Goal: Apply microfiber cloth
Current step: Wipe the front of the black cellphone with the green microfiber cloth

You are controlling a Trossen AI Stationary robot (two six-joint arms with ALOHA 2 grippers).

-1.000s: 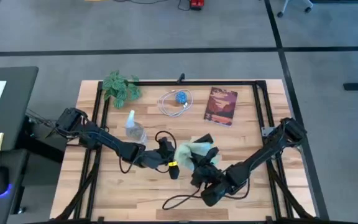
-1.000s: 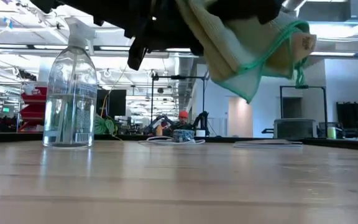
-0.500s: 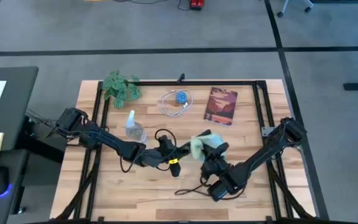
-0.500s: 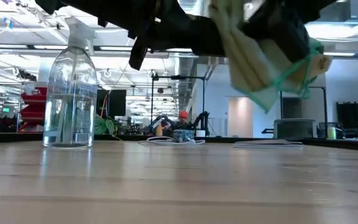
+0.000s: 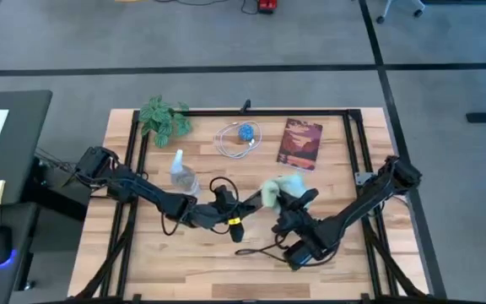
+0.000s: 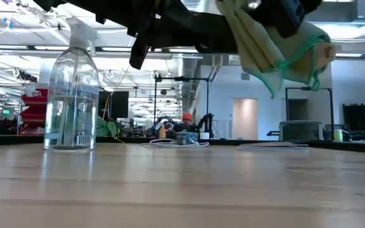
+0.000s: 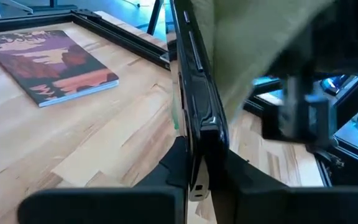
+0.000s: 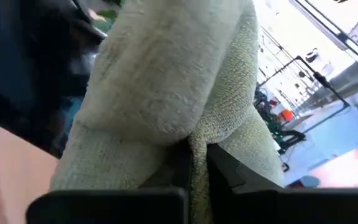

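Hanging bunched above mid-table, the soft pale mint-green microfiber cloth [image 5: 273, 189] is pinched in the right gripper [image 5: 287, 199]; limp and light, best held by its gathered fold. The left gripper [image 5: 241, 203] clamps a thin black phone [image 7: 197, 118] edge-up beside it.

Soft, nubby pale mint-green microfiber cloth [image 8: 166, 93]; glossy black slab-shaped phone [image 7: 197, 106]; matt, pale-grained wooden table [image 5: 327, 270]; clear, shiny plastic spray bottle [image 6: 72, 95].

No writing can be read. The book [image 5: 299, 143] cover carries a title line too blurred to make out, and the spray bottle [image 6: 72, 85] bears a barcode label with illegible print.
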